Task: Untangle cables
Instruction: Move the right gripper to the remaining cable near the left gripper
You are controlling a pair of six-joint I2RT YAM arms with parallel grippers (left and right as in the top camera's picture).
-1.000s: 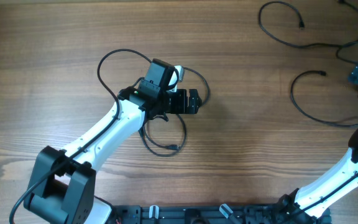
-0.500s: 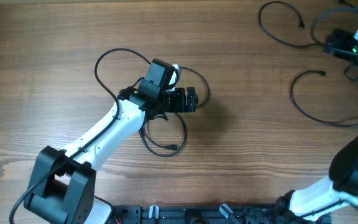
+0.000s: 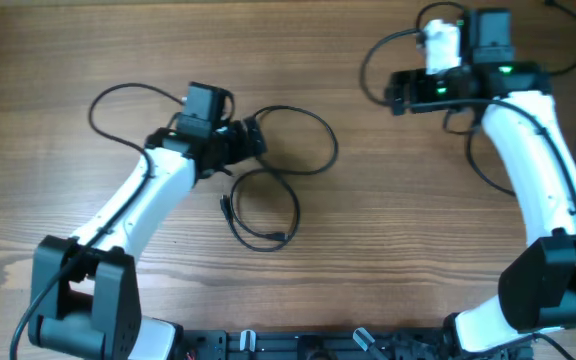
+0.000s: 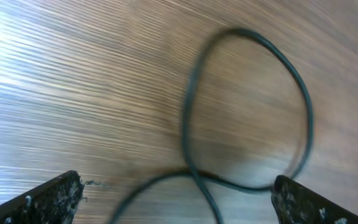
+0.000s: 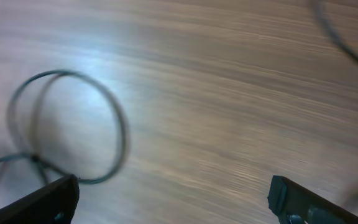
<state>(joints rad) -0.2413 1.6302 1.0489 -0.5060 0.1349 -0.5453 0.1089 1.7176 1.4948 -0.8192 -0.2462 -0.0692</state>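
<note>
From overhead, shows the left gripper (image 3: 250, 140) at the left edge of the looped cables (image 3: 336, 148), left of centre. Puts the right gripper (image 3: 396, 92) far right, beside another cable strand (image 3: 366, 65).

From the left wrist, reveals fingertips (image 4: 55, 196) spread wide and gripping nothing, with a cable loop (image 4: 303, 124) on the wooden table (image 4: 73, 74) between them.

From the right wrist, shows fingertips (image 5: 42, 202) equally wide and empty, with a blurred loop (image 5: 120, 130) near the left one.

This looks like a robot lab bench. A white-and-black left arm (image 3: 138, 205) and right arm (image 3: 540, 170) stand at the near edge of a wood-grain worktop (image 3: 398, 240) beside a black rail (image 3: 348, 345). Loose black cables (image 3: 268, 246) lie on the wood.
</note>
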